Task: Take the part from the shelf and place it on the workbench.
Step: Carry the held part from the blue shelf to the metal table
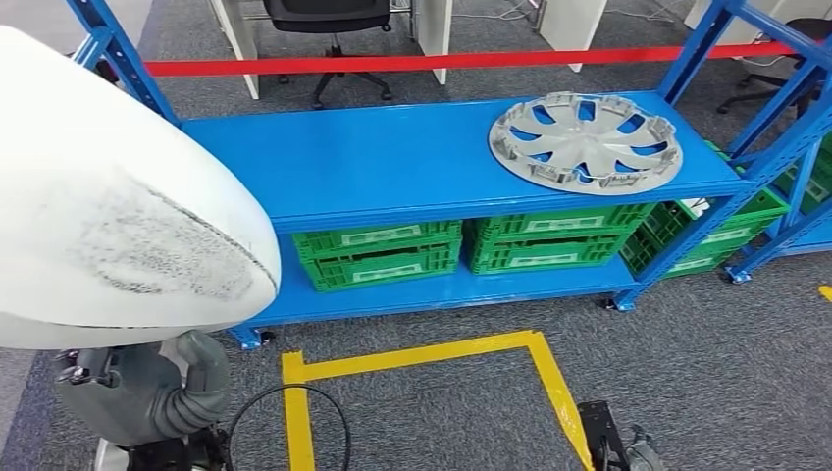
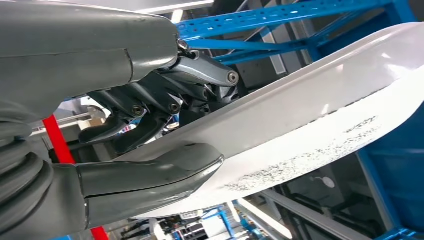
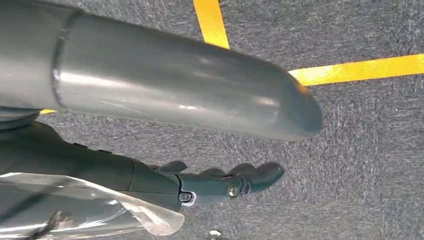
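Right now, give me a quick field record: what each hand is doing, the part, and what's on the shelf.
left hand: grips the white part between thumb and fingers
white part: raised, in front of the blue shelf
right hand: holds nothing, hangs over grey carpet with yellow floor tape
shelf top: silver wheel cover at its right end
lower shelf: green crates
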Tool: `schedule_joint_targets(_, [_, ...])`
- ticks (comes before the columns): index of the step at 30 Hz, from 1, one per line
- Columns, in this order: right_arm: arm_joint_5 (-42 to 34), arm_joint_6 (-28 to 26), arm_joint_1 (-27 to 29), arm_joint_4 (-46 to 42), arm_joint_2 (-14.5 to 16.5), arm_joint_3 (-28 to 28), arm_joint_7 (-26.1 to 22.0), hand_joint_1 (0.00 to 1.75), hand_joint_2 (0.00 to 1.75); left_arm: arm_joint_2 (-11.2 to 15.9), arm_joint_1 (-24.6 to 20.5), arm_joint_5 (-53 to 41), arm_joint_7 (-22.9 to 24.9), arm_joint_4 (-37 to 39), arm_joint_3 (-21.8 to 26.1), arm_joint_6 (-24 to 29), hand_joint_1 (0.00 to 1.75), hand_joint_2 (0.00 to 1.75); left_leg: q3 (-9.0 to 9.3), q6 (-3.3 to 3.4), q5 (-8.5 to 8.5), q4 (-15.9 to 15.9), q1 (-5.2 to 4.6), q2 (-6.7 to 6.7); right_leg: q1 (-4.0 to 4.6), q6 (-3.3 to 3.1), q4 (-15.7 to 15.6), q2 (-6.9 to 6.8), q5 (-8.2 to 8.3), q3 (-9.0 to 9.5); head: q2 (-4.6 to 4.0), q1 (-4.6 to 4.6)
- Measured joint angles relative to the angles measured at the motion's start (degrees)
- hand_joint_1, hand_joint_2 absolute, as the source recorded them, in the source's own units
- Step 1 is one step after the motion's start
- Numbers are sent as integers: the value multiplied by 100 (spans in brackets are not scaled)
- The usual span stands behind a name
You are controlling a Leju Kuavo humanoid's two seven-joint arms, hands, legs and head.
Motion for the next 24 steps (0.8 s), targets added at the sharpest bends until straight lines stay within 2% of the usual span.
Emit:
schedule_joint_targets(1, [-1,1,5,0,0,-4,0,0,0,4,-3,4,4,5,-9,-2,175,175,-19,10,8,3,-4,4,0,16,401,0,-173,-176,0,2])
schedule_joint_targets(2, [-1,1,12,0,0,-9,-1,0,0,8,-5,15,8,12,-20,-3,175,175,-32,14,13,8,-9,19,-1,30,709,0,-268,-306,0,1])
schedule_joint_targets(3, [-3,3,19,0,0,-17,-4,0,0,13,-13,38,18,22,-36,-6,175,175,-40,16,16,14,-13,36,-1,38,820,-2,-252,-343,0,2])
schedule_joint_targets(4, [-8,12,21,0,-2,-26,-12,0,0,22,-29,77,35,36,-64,-14,175,175,-42,14,17,21,-14,56,-1,39,696,-11,-129,-267,0,2])
schedule_joint_targets(5, [-18,29,16,0,-8,-36,-20,0,0,36,-53,132,56,54,-109,-32,175,175,-38,8,13,30,-13,84,-1,36,372,-44,67,-95,0,3])
schedule_joint_targets(7, [-35,76,-17,1,-22,-52,-31,0,0,80,-123,268,115,99,-241,-80,175,175,-44,-29,-11,72,-38,133,19,15,-400,-243,351,286,0,10])
schedule_joint_targets(8, [-40,97,-38,1,-27,-60,-27,0,0,104,-162,350,143,122,-311,-105,175,175,-58,-56,-22,97,-58,170,32,-15,-637,-321,404,396,0,7])
schedule_joint_targets(9, [-43,110,-54,2,-28,-69,-22,0,0,128,-206,470,161,145,-382,-138,175,175,-76,-80,-28,120,-80,213,46,-48,-742,-359,400,434,0,2])
schedule_joint_targets(11, [-51,124,-54,2,-28,-92,-11,0,0,171,-290,771,167,181,-530,-204,175,175,-96,-114,-39,146,-94,311,47,-122,-747,-264,414,414,0,-12])
schedule_joint_targets(12, [-55,127,-46,2,-30,-109,-8,0,0,191,-328,908,161,197,-596,-221,175,175,-103,-138,-83,184,-85,301,40,-150,-748,-210,428,405,0,-17])
schedule_joint_targets(14, [-56,138,-46,2,-34,-140,0,0,0,230,-383,1049,152,220,-685,-188,175,175,-227,-200,-348,535,-51,166,21,-218,-760,-100,459,391,0,-26])
schedule_joint_targets(16, [-61,157,-53,2,-37,-157,12,0,0,267,-410,1099,149,239,-733,-146,175,175,-531,-245,-746,1282,-24,36,21,-258,-758,19,476,366,0,-33])
schedule_joint_targets(17, [-74,169,-51,2,-37,-167,21,0,0,282,-416,1110,149,244,-749,-135,175,175,-675,-252,-874,1617,-20,22,22,-264,-756,81,481,356,0,-32])
schedule_joint_targets(18, [-97,187,-49,2,-38,-184,31,0,0,296,-422,1118,149,247,-761,-125,175,175,-748,-247,-893,1787,-20,18,24,-267,-754,143,485,349,0,-32])
schedule_joint_targets(19, [-124,209,-48,2,-38,-204,46,0,0,307,-430,1127,149,249,-770,-116,175,175,-716,-231,-788,1726,-20,9,28,-268,-752,210,489,349,0,-32])
schedule_joint_targets(20, [-153,234,-51,2,-38,-226,60,0,0,317,-442,1136,149,249,-778,-107,175,175,-592,-202,-591,1461,-22,-24,32,-266,-751,279,492,354,0,-32])
schedule_joint_targets(22, [-210,269,-66,2,-33,-265,78,0,0,334,-467,1154,138,249,-787,-81,175,175,-252,-112,-180,713,-23,-255,37,-251,-749,413,504,352,0,-24])
schedule_joint_targets(23, [-238,278,-80,1,-30,-285,76,0,0,343,-478,1162,127,249,-787,-65,175,175,-140,-77,-68,448,-24,-373,31,-231,-745,474,516,335,0,-23])
schedule_joint_targets(24, [-260,281,-90,1,-27,-302,67,0,0,350,-490,1168,115,249,-787,-50,175,175,-88,-51,-29,305,-29,-455,20,-205,-742,529,533,306,0,-28])
